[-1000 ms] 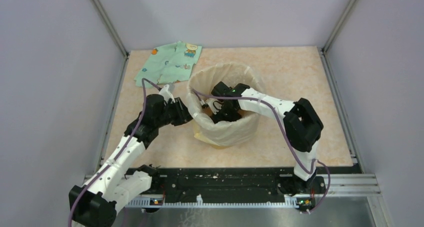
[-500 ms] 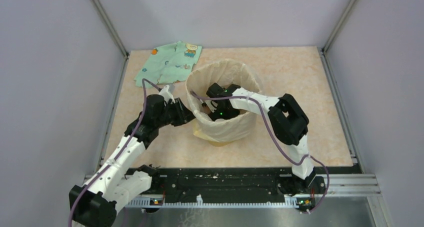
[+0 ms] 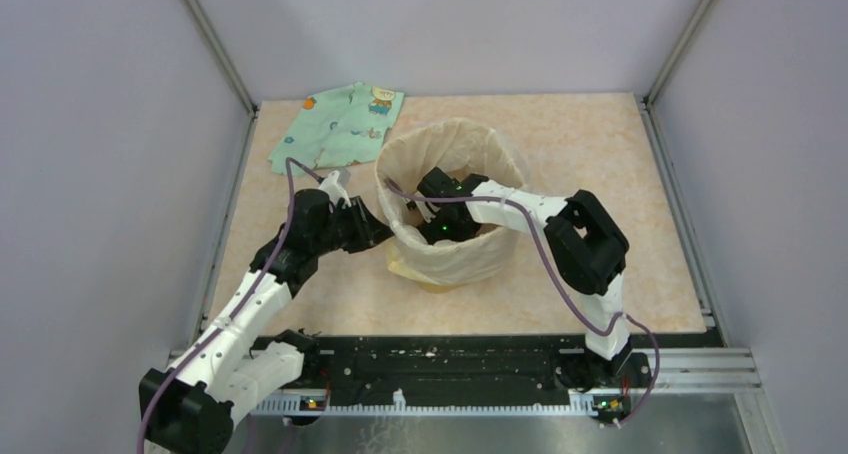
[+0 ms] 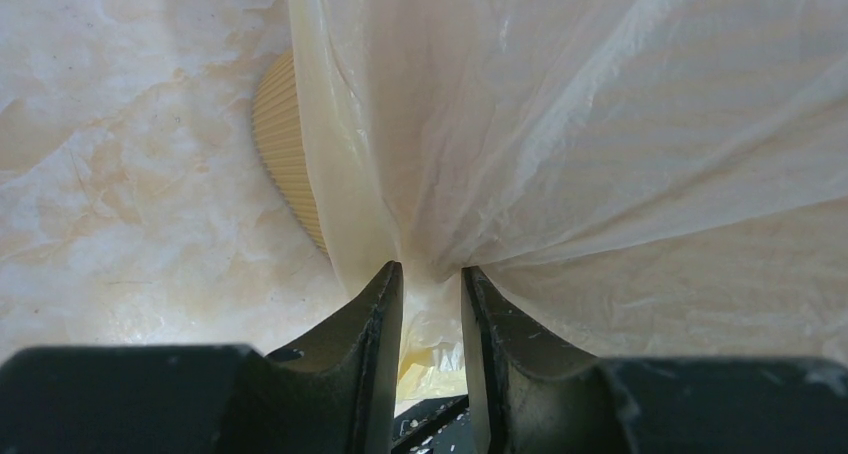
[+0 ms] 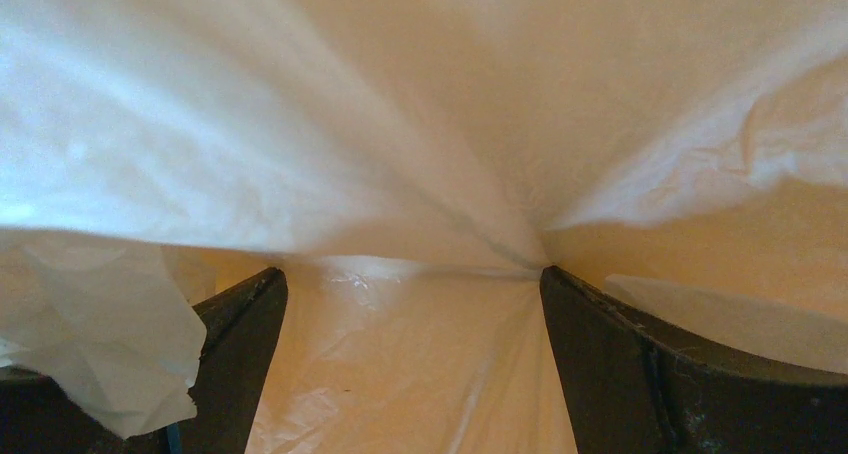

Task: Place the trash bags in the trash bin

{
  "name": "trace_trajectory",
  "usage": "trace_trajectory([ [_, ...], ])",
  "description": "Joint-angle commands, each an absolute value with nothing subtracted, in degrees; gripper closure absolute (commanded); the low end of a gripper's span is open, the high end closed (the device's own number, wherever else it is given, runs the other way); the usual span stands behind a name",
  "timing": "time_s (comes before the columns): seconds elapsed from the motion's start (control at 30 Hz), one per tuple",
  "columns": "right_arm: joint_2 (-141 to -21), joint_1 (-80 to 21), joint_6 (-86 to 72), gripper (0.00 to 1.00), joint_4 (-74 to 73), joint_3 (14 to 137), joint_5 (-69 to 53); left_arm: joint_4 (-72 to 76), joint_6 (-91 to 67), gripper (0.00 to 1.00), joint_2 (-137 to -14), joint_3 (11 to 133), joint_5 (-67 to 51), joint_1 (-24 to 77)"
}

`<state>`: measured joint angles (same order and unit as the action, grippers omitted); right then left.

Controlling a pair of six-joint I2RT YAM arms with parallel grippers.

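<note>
I see the trash bag (image 3: 455,259) pulled over the trash bin (image 4: 283,149), which stands in the middle of the table (image 3: 600,164). My left claw (image 4: 432,279) pinches a fold of the bag outside the bin. My right claw (image 5: 412,279) is down inside the bin, spread wide, with bag all around it. A green cloth (image 3: 340,124) lies at the back left.
</note>
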<state>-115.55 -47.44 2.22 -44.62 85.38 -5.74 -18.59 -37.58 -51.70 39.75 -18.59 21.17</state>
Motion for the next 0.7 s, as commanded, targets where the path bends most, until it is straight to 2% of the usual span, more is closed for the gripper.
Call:
trace_trajectory([
  [0.0,-115.7,-47.1,-1.8,0.02,-37.1,82.3,-7.2,-17.7,-37.3,0.65,-50.8,40.1,-18.6,21.5],
  [0.67,-117.9,-47.2,-2.4,0.01,-46.6,93.0,-2.3,-20.4,-36.3,0.64,-50.3,43.4,-16.3,21.5],
])
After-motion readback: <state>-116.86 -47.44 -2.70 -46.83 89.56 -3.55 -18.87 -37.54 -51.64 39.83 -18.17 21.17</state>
